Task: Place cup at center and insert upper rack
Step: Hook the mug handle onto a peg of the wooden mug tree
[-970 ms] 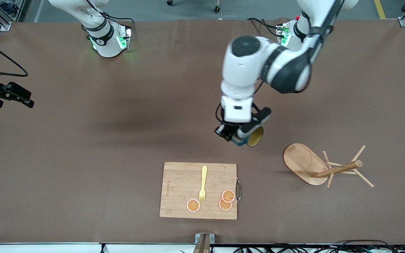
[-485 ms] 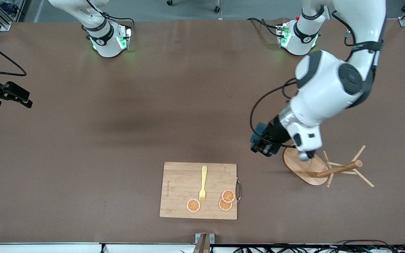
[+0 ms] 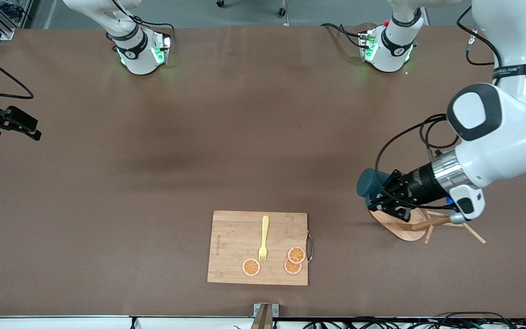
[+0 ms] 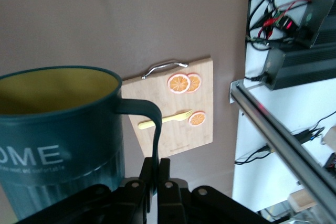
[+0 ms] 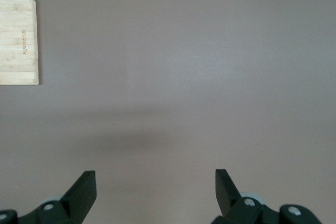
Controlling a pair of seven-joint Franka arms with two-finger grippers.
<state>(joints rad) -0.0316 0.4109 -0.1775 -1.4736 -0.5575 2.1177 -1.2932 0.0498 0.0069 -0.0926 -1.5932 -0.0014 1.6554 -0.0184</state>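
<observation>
Matte brown table (image 3: 199,137) — left gripper (image 3: 384,198) pinching ribbed teal cup (image 3: 368,182) over toppled wooden upper rack (image 3: 409,226); right gripper (image 5: 156,190) spread, waiting.

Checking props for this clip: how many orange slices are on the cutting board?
3, all on the cutting board: one by the fork's prongs, two overlapping near the metal handle. None appear hidden.

Front camera: high, across counter (image 3: 199,137), looks down toward arm bases. Left wrist camera: close over mug (image 4: 58,129), looks down its pincer. Right wrist camera: high over bare counter, looks straight down. All three views share cutting board (image 3: 258,247) (image 4: 178,108) (image 5: 19,41).
</observation>
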